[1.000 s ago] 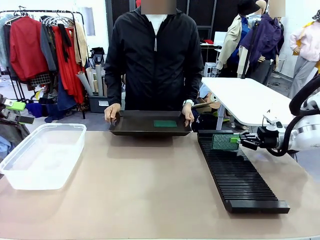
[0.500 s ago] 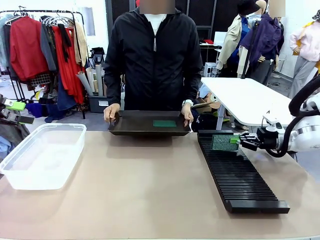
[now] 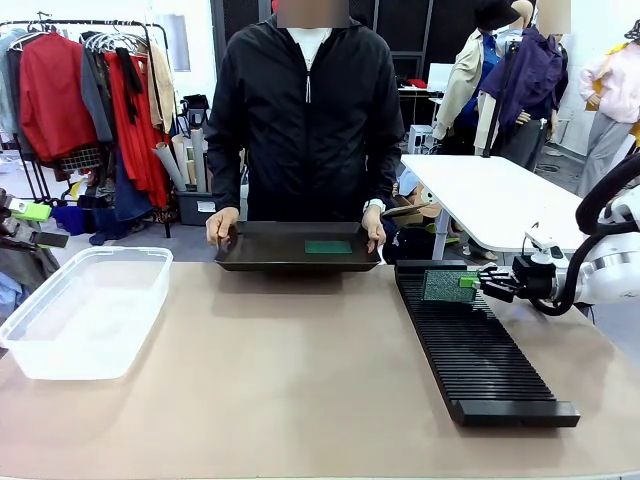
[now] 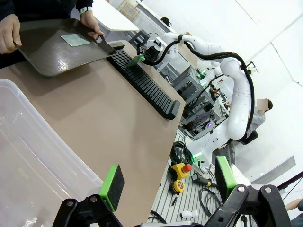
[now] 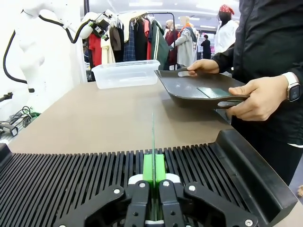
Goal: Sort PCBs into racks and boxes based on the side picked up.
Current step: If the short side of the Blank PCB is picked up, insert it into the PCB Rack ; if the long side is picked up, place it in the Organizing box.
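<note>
My right gripper (image 3: 478, 284) is shut on a green PCB (image 3: 450, 285), which it holds upright on edge over the far end of the black rack (image 3: 480, 345). In the right wrist view this PCB (image 5: 153, 137) is seen edge-on between the shut green fingertips, in line with the slots of the rack (image 5: 71, 177). Whether it sits in a slot I cannot tell. Another PCB (image 3: 328, 246) lies flat on a dark tray (image 3: 260, 250) that a person holds with both hands. My left gripper (image 4: 168, 182) is open with nothing in it, above the clear box (image 4: 28, 146).
The clear box (image 3: 85, 310) stands at the table's left edge. The person stands at the far side with the tray resting over the far edge. Bare tabletop lies between box and rack. A white table and clothes rails stand behind.
My right gripper has sunk very slightly with the PCB toward the rack. The person's tray has shifted a little to the left.
</note>
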